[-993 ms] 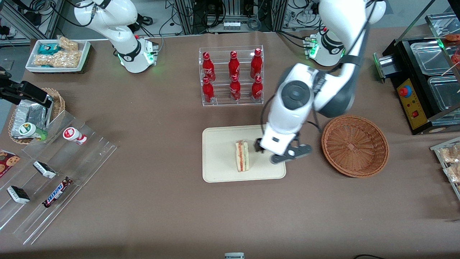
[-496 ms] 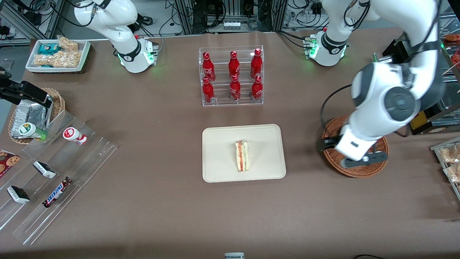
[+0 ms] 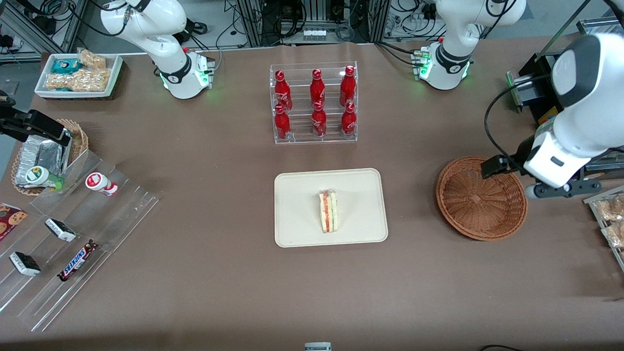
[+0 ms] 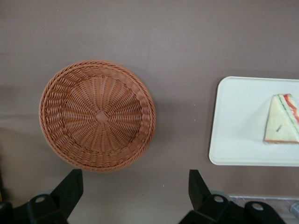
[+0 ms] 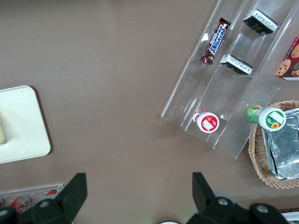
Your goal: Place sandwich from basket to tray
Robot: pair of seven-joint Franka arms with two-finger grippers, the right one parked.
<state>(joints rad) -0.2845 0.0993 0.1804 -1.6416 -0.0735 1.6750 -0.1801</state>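
Note:
The sandwich (image 3: 328,211) (image 4: 282,120), a pale wedge with red and green filling, lies on the cream tray (image 3: 297,195) (image 4: 238,121) near its middle. The round brown wicker basket (image 3: 481,197) (image 4: 96,120) sits beside the tray toward the working arm's end and holds nothing. My gripper (image 3: 497,165) (image 4: 133,179) hangs high above the basket's rim on the working arm's side. It is open, and only bare table shows between its black fingers (image 4: 70,182).
A clear rack of red bottles (image 3: 314,102) stands farther from the front camera than the tray. A black appliance (image 3: 560,122) and a snack tray (image 3: 609,214) sit close to the gripper. An acrylic display shelf (image 3: 73,229) lies toward the parked arm's end.
The gripper has travelled from the tray's edge, over the basket, to the basket's rim at the working arm's end, staying open. The sandwich has stayed put on the tray.

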